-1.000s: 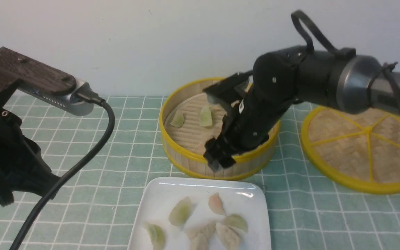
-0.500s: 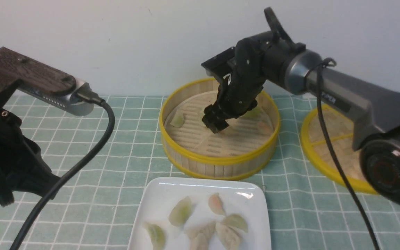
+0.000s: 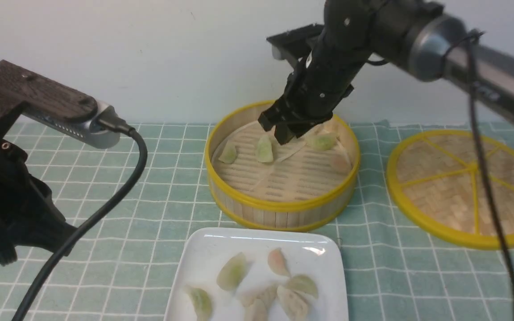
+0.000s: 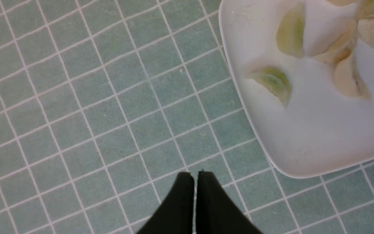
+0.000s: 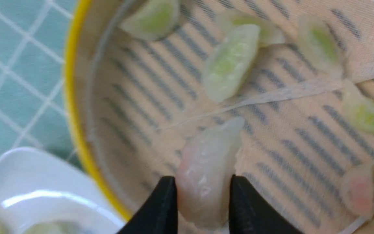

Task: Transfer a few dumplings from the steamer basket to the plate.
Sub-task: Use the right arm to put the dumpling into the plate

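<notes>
The right arm [image 3: 373, 26] slants steeply down, its claw [image 3: 283, 133] clamped on a pale dumpling [image 5: 206, 169], steamer basket [image 3: 279, 206] directly beneath.

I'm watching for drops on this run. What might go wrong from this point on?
The right hand pinches the pale dumpling by one end only, about half of it sticking out beyond the grip, so it may slip during the carry. The basket wall stands between the hand and the plate; a low path might clip its yellow rim. The plate already holds a cluster of dumplings, so this one may land on top and roll.
</notes>
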Controlling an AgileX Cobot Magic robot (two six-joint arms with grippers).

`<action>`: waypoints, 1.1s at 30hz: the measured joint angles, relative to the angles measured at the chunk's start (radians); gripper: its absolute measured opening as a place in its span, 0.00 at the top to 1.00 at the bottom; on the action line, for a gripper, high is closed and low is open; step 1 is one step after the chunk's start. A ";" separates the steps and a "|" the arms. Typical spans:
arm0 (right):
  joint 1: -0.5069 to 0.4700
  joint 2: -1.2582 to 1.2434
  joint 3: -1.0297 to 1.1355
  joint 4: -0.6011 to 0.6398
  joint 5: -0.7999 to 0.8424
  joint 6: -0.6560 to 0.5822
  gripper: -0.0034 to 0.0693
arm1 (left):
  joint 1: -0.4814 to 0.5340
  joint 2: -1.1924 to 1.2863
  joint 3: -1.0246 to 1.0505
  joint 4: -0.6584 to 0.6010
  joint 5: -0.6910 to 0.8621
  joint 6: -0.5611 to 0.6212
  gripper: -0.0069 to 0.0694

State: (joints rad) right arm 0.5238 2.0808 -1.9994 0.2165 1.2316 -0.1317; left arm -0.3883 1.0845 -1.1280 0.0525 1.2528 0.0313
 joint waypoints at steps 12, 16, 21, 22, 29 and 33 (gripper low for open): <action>0.245 -0.096 0.443 0.062 -0.080 -0.018 0.70 | 0.000 0.000 0.000 -0.001 0.000 0.000 0.92; 0.249 -0.065 0.447 0.042 -0.171 -0.013 0.61 | 0.000 0.000 0.000 0.000 0.000 0.000 0.92; 0.249 -0.063 0.435 -0.006 -0.175 -0.006 0.33 | 0.000 0.000 0.000 0.000 0.000 0.000 0.92; 0.249 -0.063 0.422 -0.013 -0.152 -0.003 0.30 | 0.000 0.000 0.000 0.000 0.000 0.000 0.92; 0.249 -0.202 0.358 -0.052 -0.020 0.068 0.69 | 0.000 0.000 0.000 0.000 0.000 0.001 0.92; 0.249 -0.398 0.360 -0.117 -0.003 0.147 0.93 | 0.000 0.000 0.000 0.000 0.000 0.009 0.92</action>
State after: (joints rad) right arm 0.7732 1.6829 -1.6391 0.0993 1.2284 0.0148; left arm -0.3883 1.0845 -1.1280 0.0526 1.2528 0.0399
